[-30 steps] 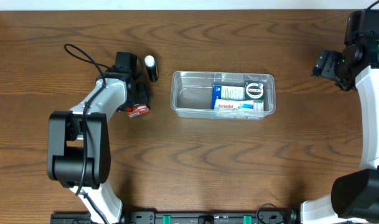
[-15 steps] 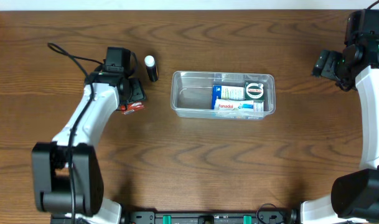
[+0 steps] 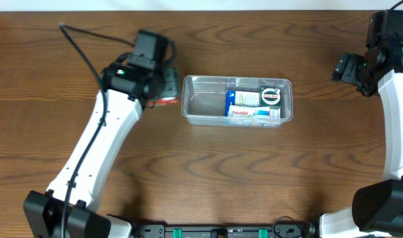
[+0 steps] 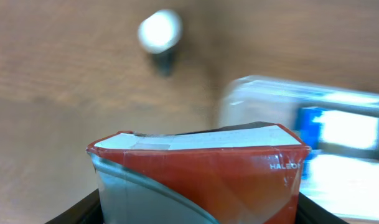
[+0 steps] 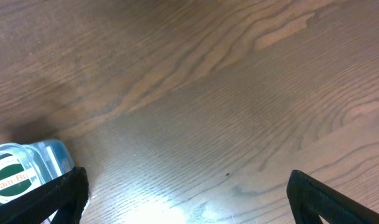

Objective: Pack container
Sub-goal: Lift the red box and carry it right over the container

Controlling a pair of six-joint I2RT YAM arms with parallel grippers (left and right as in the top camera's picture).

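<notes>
The clear plastic container [image 3: 200, 104] lies at the table's middle. Its right half holds a blue-and-white box [image 3: 243, 98], a white Panadol box [image 3: 249, 114] and a green box [image 3: 271, 96]. My left gripper [image 3: 164, 87] is shut on a red-and-grey box [image 3: 165, 101] and holds it just left of the container's left rim. In the left wrist view the red box [image 4: 201, 168] fills the jaws [image 4: 198, 214] and the container [image 4: 282, 99] shows blurred at the right. My right gripper [image 3: 351, 68] is open and empty, far right of the container.
A small dark tube with a white cap [image 4: 159, 31] stands on the table beyond the red box; the left arm hides it in the overhead view. The right wrist view shows bare wood [image 5: 208, 112] and the container's corner with the green box [image 5: 15, 171].
My left gripper has lifted the red box and carried it right, from the left of the tube to the container's left rim. The right arm has not moved.
</notes>
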